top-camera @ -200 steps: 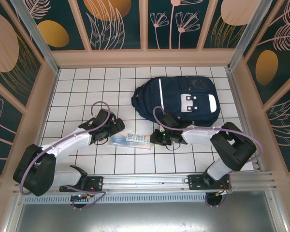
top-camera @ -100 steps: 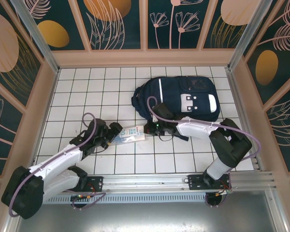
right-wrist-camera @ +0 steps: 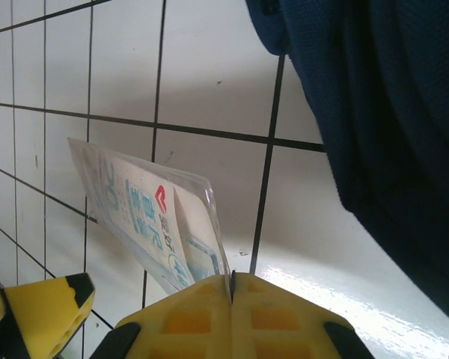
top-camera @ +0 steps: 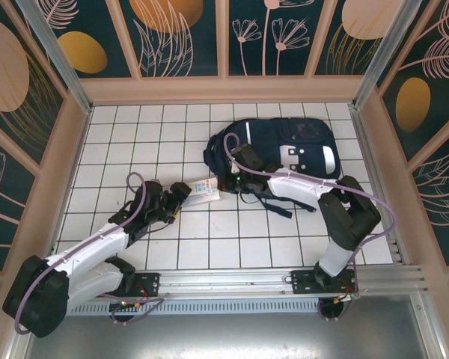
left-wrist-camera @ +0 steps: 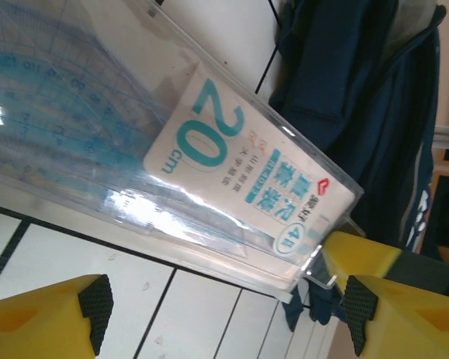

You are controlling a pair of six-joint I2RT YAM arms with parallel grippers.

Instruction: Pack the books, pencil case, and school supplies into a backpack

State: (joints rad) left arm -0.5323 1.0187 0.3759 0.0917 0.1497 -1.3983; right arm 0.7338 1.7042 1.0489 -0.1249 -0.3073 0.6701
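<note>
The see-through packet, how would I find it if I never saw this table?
Find the big navy backpack on the white tiled table. Just left of it, a flat packet is pinched by the right gripper. It alone is see-through, with a blue 20 printed on it.

— Which colours are being shown on the clear packet (left-wrist-camera: 209, 172) ahead of the left gripper's (left-wrist-camera: 224, 310) jaws?
— A white card with teal lettering and a small red mark is being displayed; pale blue scale lines are being seen through the plastic.
— And ahead, to the right of those jaws?
— Navy fabric is being shown on the backpack (left-wrist-camera: 359, 90), over a white table (top-camera: 135, 134) gridded in black. The fingers (left-wrist-camera: 30, 321) are being seen in yellow, black-padded.
</note>
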